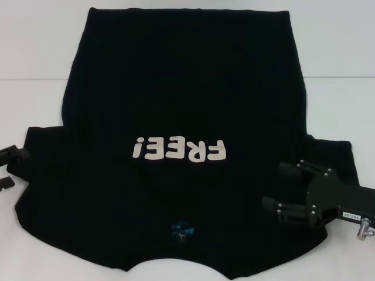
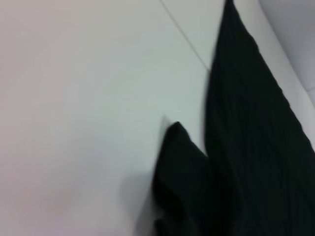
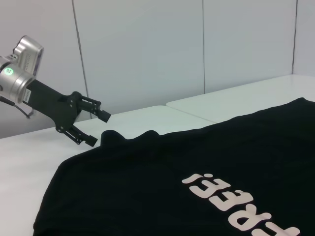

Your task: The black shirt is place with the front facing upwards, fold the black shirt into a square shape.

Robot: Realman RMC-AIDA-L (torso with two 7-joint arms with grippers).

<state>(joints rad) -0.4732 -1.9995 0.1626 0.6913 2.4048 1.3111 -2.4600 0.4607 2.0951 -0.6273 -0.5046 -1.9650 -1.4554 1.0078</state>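
Observation:
The black shirt [image 1: 181, 99] lies flat on the white table, front up, with its collar toward me and its off-white "FREE!" print [image 1: 178, 150] upside down. A small blue neck label [image 1: 180, 226] shows near the collar. My left gripper [image 1: 13, 168] is at the far left, open, right beside the tip of the left sleeve [image 1: 41, 140]. The right wrist view shows the left gripper [image 3: 96, 127] with nothing between its fingers. My right gripper [image 1: 274, 185] hovers open over the right sleeve [image 1: 328, 152]. The left wrist view shows the sleeve tip [image 2: 182, 162].
The white table [image 1: 35, 70] has bare surface on both sides of the shirt and beyond its hem. A seam line [image 2: 184, 39] crosses the tabletop. Pale wall panels [image 3: 147, 49] stand behind the table's far edge.

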